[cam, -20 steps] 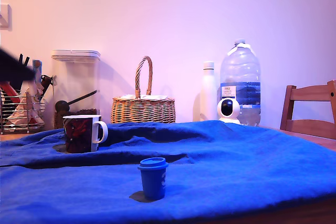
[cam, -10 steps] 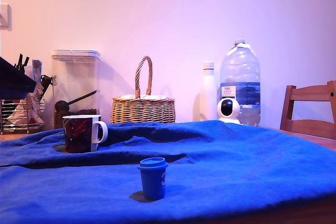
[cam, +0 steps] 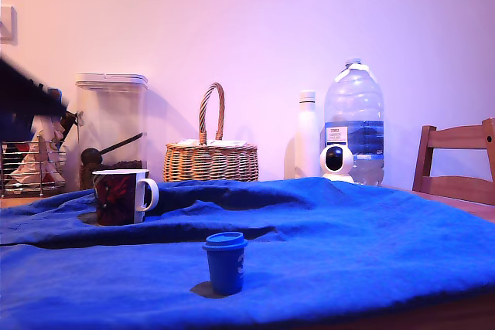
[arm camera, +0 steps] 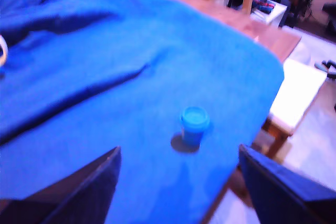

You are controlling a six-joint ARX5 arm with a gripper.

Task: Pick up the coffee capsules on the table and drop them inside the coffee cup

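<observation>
One wrinkled bright blue cloth [cam: 348,229] covers the wooden table [arm camera: 273,38], bare wood showing at the far corner in the wrist view. Pale wall behind, with a clear plastic canister [cam: 112,125], wicker basket [cam: 210,156], white bottle [cam: 308,133], big water jug [cam: 354,117] and small white camera [cam: 337,161] lined along it; wire rack [cam: 27,168] at the exterior view's left, wooden chair [cam: 456,164] at its right. Coffee cup [cam: 121,195] sits on the cloth in front of the canister, handle toward the exterior view's right. Coffee capsule [arm camera: 195,125] stands upright on the cloth, wide rim up, near the table's front edge, well apart from the cup. Gripper [arm camera: 181,182] hangs above the cloth with jaws spread wide, nothing between them; both dark fingers [arm camera: 84,192] frame the wrist view. Capsule lies ahead of the gripper, roughly on the line through the gap between the fingers, slightly nearer one finger, not touching either. In the exterior view only a dark blurred piece of the arm [cam: 27,90] shows at the left edge, above the rack, well apart from cup and capsule.
</observation>
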